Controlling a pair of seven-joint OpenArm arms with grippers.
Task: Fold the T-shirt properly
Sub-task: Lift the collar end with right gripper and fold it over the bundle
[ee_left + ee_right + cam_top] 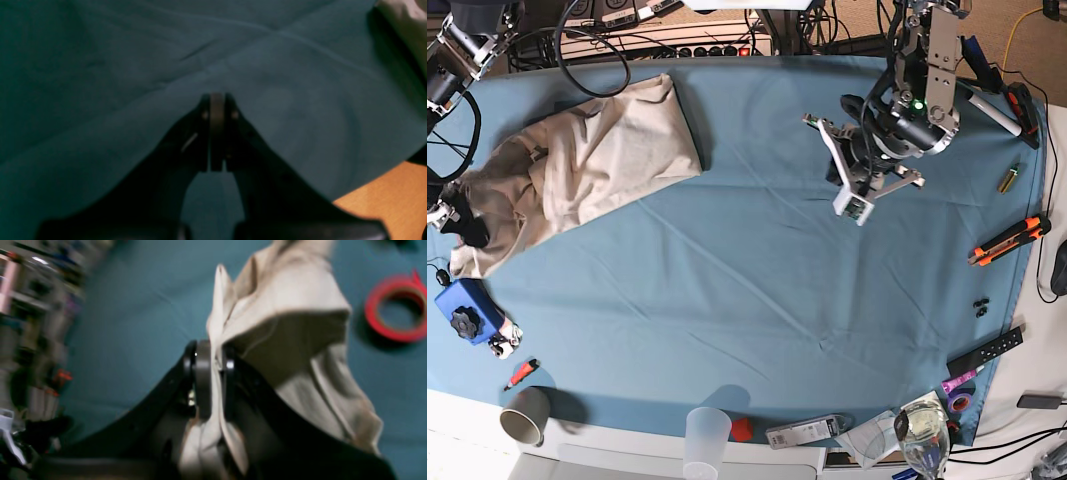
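The beige T-shirt [597, 155] lies bunched at the left of the blue tablecloth [757, 280], running from the upper middle-left down to the left edge. In the right wrist view my right gripper [214, 365] is shut on a fold of the T-shirt [287, 323], which drapes away over the cloth. In the base view that right gripper [465, 228] sits at the shirt's lower left end. My left gripper [217, 103] is shut with nothing between its fingers and hovers over bare tablecloth. Its arm [872, 150] stands at the upper right, apart from the shirt.
A red tape roll [397, 310] lies on the cloth near the shirt. A blue object [465, 308], a paper cup [525, 415] and a clear cup [707, 435] stand along the left and front edges. An orange cutter [1007, 240], small tools and a glass [922, 430] are at the right.
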